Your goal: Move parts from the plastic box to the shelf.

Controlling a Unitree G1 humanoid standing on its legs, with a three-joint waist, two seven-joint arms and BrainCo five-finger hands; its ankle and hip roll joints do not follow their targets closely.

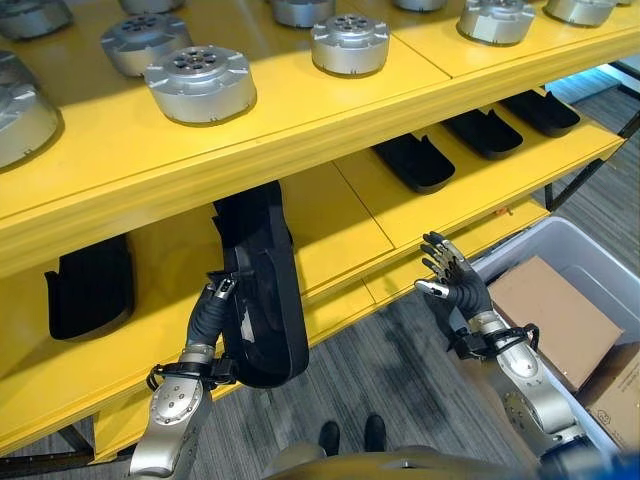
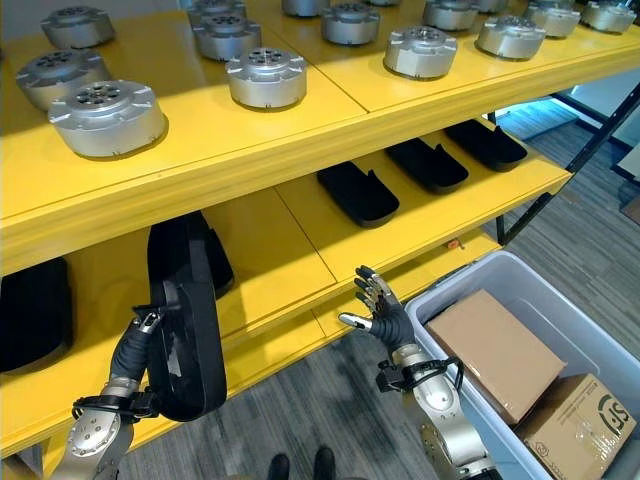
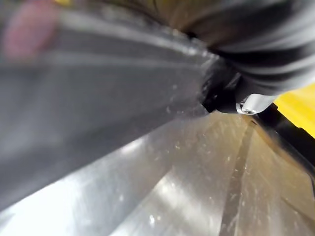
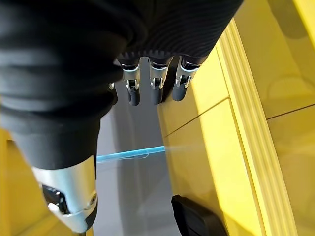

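Note:
A long black moulded part (image 1: 268, 320) is held up over the front edge of the yellow lower shelf (image 1: 345, 215). My left hand (image 1: 208, 318) grips its left edge from below, and that part's dark surface (image 3: 98, 108) runs close past the left wrist camera. My right hand (image 1: 458, 285) is raised with spread, straight fingers (image 4: 152, 88) just off the shelf's front edge, holding nothing. The grey plastic box (image 2: 482, 262) stands on the floor at the lower right, beside my right arm.
Several black parts (image 1: 415, 162) lie along the lower shelf, one (image 1: 92, 285) at the far left. Silver round parts (image 1: 200, 85) fill the upper shelf (image 1: 330, 110). Two cardboard boxes (image 2: 492, 350) (image 2: 580, 420) sit in the plastic box. A shelf leg (image 2: 545, 190) slants at the right.

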